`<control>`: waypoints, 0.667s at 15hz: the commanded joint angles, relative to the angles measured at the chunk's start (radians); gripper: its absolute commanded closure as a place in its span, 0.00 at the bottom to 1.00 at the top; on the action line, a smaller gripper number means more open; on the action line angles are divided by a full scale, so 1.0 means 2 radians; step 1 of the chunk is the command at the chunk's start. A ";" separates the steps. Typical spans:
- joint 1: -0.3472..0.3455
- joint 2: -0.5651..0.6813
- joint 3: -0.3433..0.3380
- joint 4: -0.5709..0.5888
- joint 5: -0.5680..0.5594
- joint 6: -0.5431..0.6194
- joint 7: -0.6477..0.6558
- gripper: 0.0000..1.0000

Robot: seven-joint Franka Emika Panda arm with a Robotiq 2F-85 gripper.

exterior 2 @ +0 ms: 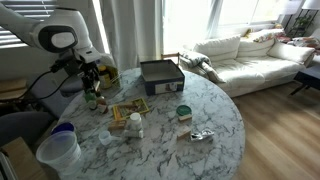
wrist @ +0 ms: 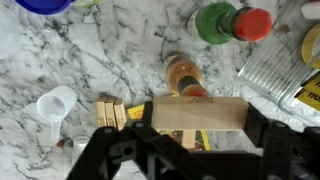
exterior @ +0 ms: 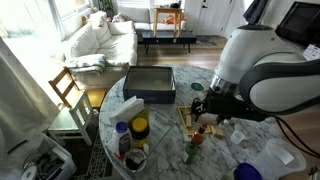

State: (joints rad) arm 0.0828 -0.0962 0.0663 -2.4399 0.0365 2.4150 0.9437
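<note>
gripper state: gripper (wrist: 196,122) clamps a wooden block (wrist: 200,108) end to end, jaws spread wide to span its length.
block position: held level above the marble table (wrist: 100,50), clear of the surface as far as i can judge. in an exterior view the gripper (exterior 2: 92,74) hangs near the table's edge, among the clutter.
under the block: an amber bottle (wrist: 181,75) stands just at 12 o'clock of it in the wrist view, its top looking close to the block's far edge.
at 8 to 9 o'clock: loose wooden blocks (wrist: 110,112) lie on edge close to the near finger. a white scoop (wrist: 55,105) lies further out.
at 1 o'clock: a green bottle (wrist: 213,22) with a red cap.
at 3 o'clock: clear plastic container (wrist: 275,70), near the other finger.
risk, tipping: a straight descent or a nudge toward 12 could knock the amber bottle. it is tall and narrow, and could take the green bottle with it.
risk, snagging: the wide jaws could catch the loose blocks or the container wall going down.
risk, slip: an end-to-end hold gives small contact, so a bump could pivot the block out.
risk, edge: anything knocked outward may roll off the table.
</note>
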 commanded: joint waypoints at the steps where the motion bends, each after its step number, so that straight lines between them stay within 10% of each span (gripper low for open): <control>1: -0.007 -0.009 0.008 -0.017 -0.010 0.014 0.009 0.41; 5: -0.007 -0.010 0.009 -0.016 -0.008 0.009 0.005 0.41; 7: -0.007 -0.010 0.009 -0.015 -0.008 0.008 0.005 0.04; 10: -0.007 -0.011 0.009 -0.015 -0.011 0.009 0.005 0.00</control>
State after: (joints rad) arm 0.0823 -0.0968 0.0708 -2.4416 0.0297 2.4157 0.9437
